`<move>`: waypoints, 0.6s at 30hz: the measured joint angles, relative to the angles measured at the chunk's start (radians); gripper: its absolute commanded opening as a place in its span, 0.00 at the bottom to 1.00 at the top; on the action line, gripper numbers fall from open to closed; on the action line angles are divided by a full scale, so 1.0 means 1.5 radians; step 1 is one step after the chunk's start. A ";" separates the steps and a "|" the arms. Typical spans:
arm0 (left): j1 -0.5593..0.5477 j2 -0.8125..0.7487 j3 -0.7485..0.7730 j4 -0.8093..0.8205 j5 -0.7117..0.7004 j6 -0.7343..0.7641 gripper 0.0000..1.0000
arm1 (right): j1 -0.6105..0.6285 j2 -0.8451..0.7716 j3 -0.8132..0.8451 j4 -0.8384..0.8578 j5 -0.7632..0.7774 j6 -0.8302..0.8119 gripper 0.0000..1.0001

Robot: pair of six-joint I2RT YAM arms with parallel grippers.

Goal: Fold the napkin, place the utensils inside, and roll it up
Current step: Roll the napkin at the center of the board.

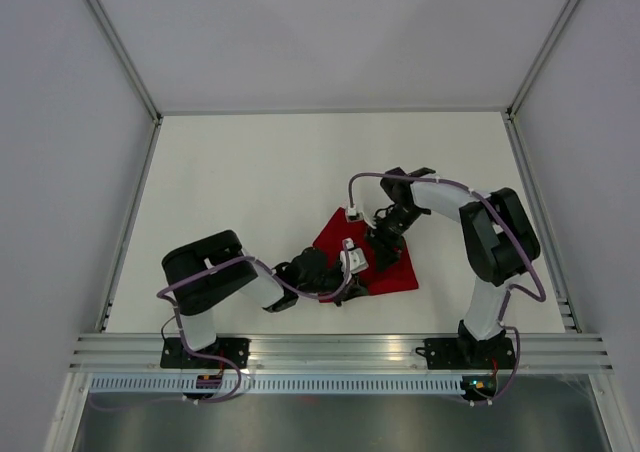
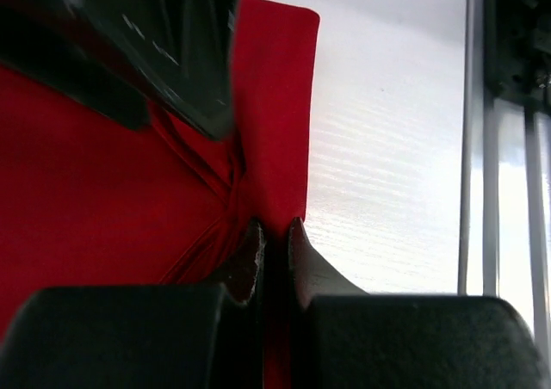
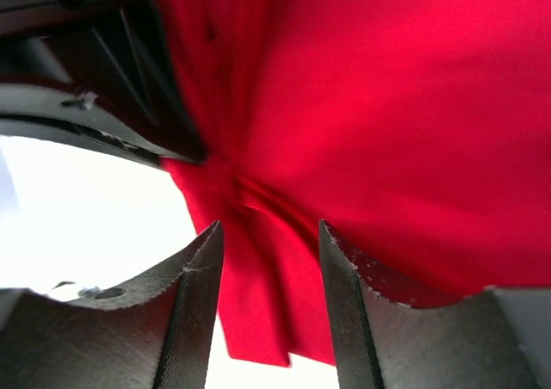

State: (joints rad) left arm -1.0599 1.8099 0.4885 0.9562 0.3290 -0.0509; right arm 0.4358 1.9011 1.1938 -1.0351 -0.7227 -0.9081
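The red napkin (image 1: 398,275) lies bunched on the white table between my two arms. In the left wrist view my left gripper (image 2: 275,231) is shut on a thin pinched fold of the napkin (image 2: 86,200) near its right edge. My right gripper (image 3: 269,231) stands open, and a creased flap of the napkin (image 3: 387,105) hangs between its fingers without being squeezed. From above, the left gripper (image 1: 347,265) and right gripper (image 1: 386,236) meet over the cloth, almost touching. The utensils are hidden or out of view.
The white table (image 1: 250,172) is walled by white panels at the left, back and right. A metal rail (image 1: 340,350) runs along the near edge by the arm bases. The rail (image 2: 476,148) also shows close to the napkin's edge.
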 measured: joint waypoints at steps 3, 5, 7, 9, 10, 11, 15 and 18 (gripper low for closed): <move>0.028 0.024 0.000 0.035 0.054 -0.045 0.02 | -0.024 -0.068 -0.017 0.067 0.012 0.007 0.56; 0.050 0.040 0.004 0.058 0.093 -0.079 0.02 | -0.038 -0.131 -0.052 0.115 0.017 0.010 0.57; 0.066 0.060 0.009 0.076 0.135 -0.112 0.02 | -0.047 -0.205 -0.102 0.152 0.020 0.006 0.61; 0.084 0.075 0.016 0.085 0.168 -0.137 0.02 | -0.046 -0.277 -0.160 0.190 0.021 0.001 0.63; 0.091 0.082 0.020 0.088 0.184 -0.149 0.02 | -0.043 -0.317 -0.193 0.204 0.026 -0.002 0.63; 0.096 0.087 0.024 0.089 0.196 -0.158 0.02 | -0.037 -0.353 -0.225 0.220 0.032 -0.003 0.64; 0.108 0.101 0.041 0.078 0.238 -0.185 0.02 | 0.024 -0.444 -0.330 0.283 0.071 -0.005 0.64; 0.110 0.107 0.051 0.069 0.255 -0.197 0.02 | 0.092 -0.480 -0.392 0.329 0.109 0.005 0.65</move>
State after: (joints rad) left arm -0.8948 1.9705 0.5644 1.0599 0.7113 -0.3462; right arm 0.5732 1.1816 0.6052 -0.5419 -0.5598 -0.9001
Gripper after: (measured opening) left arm 0.061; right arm 0.643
